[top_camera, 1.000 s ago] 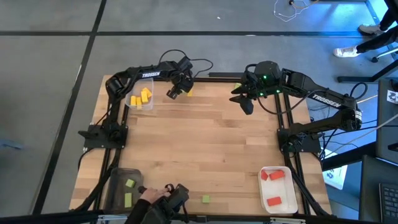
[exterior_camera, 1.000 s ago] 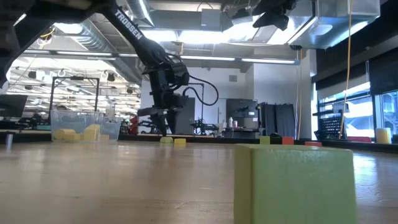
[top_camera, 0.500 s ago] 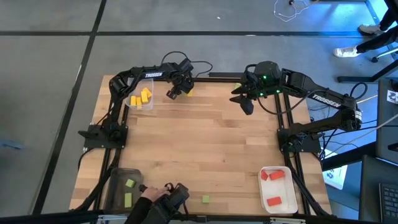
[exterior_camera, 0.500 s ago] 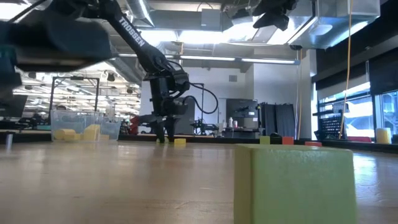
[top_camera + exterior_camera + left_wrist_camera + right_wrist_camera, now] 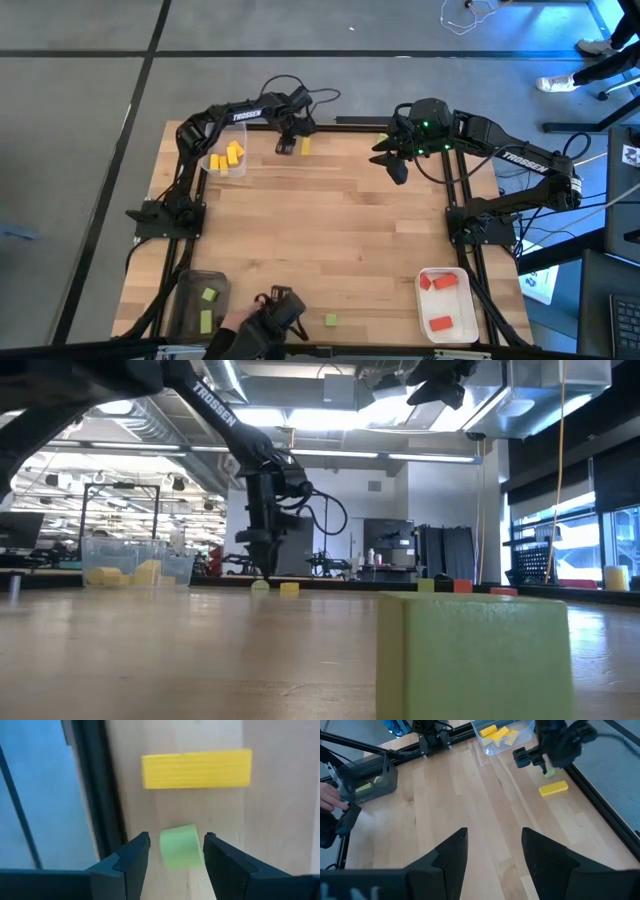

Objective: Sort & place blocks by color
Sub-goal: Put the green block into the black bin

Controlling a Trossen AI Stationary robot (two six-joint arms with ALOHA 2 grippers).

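Green block (image 5: pixel 181 846) lay on the tabletop (image 5: pixel 330 220) at its far edge, between the left gripper's (image 5: pixel 174 854) spread jaws, untouched; a yellow block (image 5: pixel 196 768) lay just beside. Clear tray (image 5: pixel 226 160) near the far left corner held yellow blocks. Right gripper (image 5: pixel 490 852) hovered, jaws spread, empty.

Foreground green block (image 5: pixel 470 655) cut off below

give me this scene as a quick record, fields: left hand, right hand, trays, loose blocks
left hand: left hand open, fingers either side of a green block at the far edge
right hand: right hand open, waiting, holds nothing
trays: clear tray yellow; dark tray green; white tray red
loose blocks: yellow block beside the green one; another green block near edge
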